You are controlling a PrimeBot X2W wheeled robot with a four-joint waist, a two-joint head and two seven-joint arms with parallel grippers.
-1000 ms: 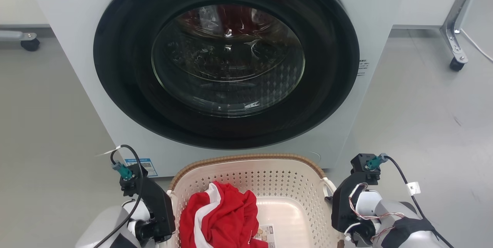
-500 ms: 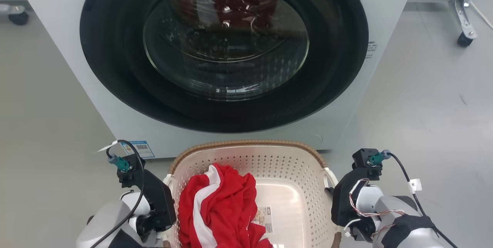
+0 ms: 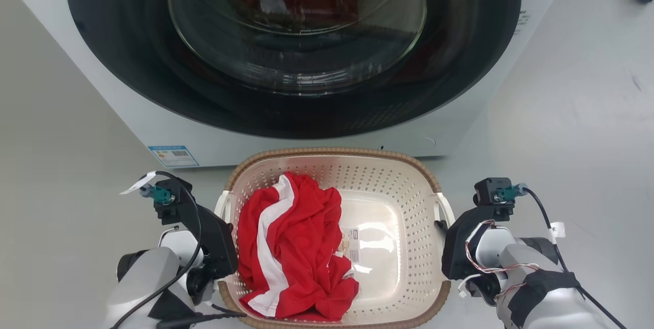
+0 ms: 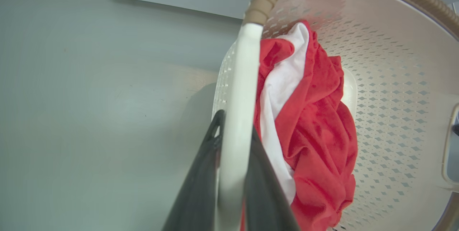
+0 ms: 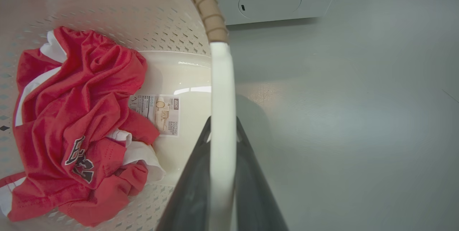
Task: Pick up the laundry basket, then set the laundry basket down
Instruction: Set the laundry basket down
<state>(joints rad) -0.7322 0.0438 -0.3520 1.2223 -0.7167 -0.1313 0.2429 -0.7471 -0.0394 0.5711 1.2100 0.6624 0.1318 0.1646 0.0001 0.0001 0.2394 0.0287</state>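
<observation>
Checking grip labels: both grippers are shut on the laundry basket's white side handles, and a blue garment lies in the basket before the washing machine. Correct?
Not quite: the garment is red and white, not blue, as the head view shows. The rest holds: the left gripper and the right gripper are each shut on a white handle of the laundry basket, before the washing machine.

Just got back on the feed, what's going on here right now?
The robot has the basket by both sides. Its left gripper is shut on the left handle, and its right gripper is shut on the right handle. The basket is right in front of the washer, whose door is closed. A red and white shirt lies in the basket's left half. I cannot tell whether the basket is off the floor.
</observation>
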